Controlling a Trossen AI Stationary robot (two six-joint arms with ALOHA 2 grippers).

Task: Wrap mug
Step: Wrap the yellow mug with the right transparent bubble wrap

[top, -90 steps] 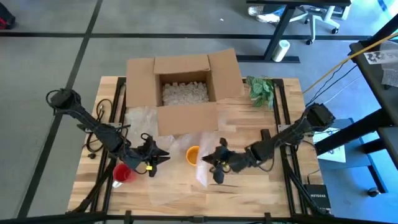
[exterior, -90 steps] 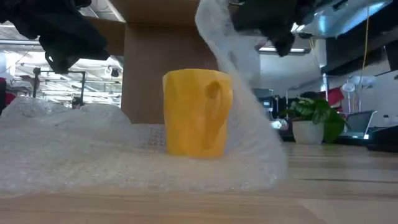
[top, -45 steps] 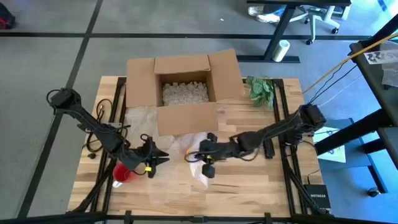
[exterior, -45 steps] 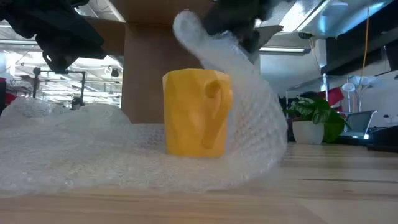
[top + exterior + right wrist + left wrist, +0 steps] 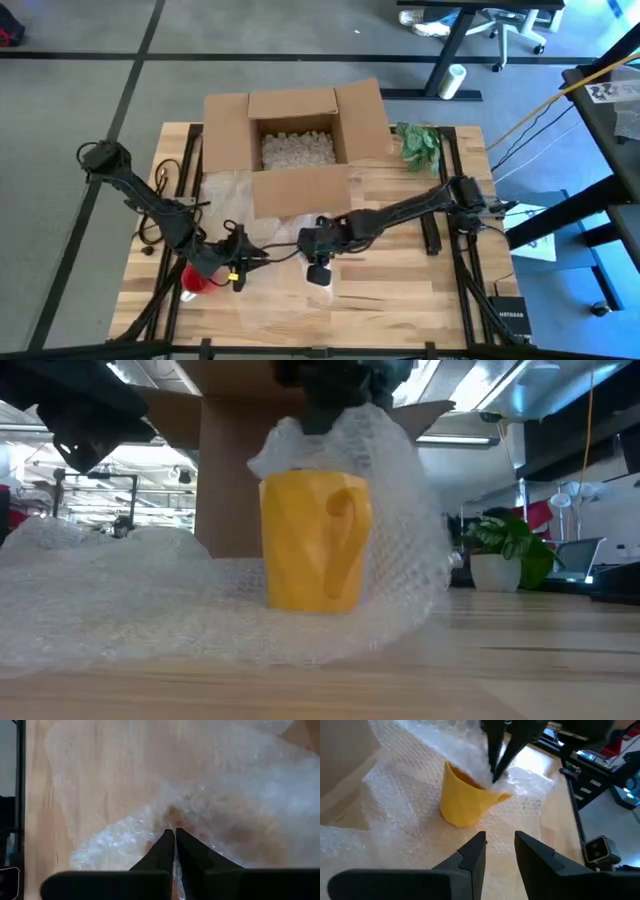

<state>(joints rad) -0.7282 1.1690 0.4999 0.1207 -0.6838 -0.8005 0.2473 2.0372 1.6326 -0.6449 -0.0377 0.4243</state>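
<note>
Over the table (image 5: 400,290), right arm (image 5: 400,211) outstretched above mug (image 5: 315,540).

High view looks straight down on the whole table (image 5: 400,290). Low view sits at tabletop level, close to the mug (image 5: 315,540), also visible in the left wrist view.

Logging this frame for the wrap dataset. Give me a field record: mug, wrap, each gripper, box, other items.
mug: yellow mug, upright on the bubble wrap
wrap: one edge lifted over the mug's rim, draped down its handle side
right gripper: right gripper shut on the bubble wrap, above the mug
left gripper: left gripper open, apart from the mug, pointing at it
box: cardboard box open, packing fill inside, behind the mug
other: plant beside the box; red object under the left arm
</note>
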